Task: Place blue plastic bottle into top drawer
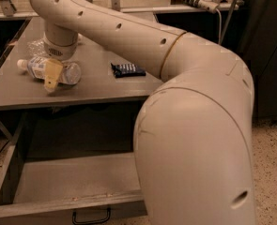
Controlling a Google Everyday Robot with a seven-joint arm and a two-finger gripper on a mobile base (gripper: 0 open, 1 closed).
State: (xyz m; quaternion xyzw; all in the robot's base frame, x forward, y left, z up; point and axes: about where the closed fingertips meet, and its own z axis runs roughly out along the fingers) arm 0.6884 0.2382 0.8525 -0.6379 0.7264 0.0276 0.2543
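The blue plastic bottle (39, 68) lies on its side on the grey table top (100, 90) at the left, its white cap pointing left. My gripper (51, 77) hangs from the wrist directly over the bottle's middle, with a tan pad down across its label. The top drawer (72, 182) stands pulled open below the table's front edge, with nothing inside it. Its small black handle (91, 216) shows at the bottom.
A clear crumpled bottle (36, 47) lies just behind the blue one, partly hidden by my wrist. A dark snack packet (127, 70) lies on the table middle. My bulky arm fills the right foreground. A shelf with cables stands behind.
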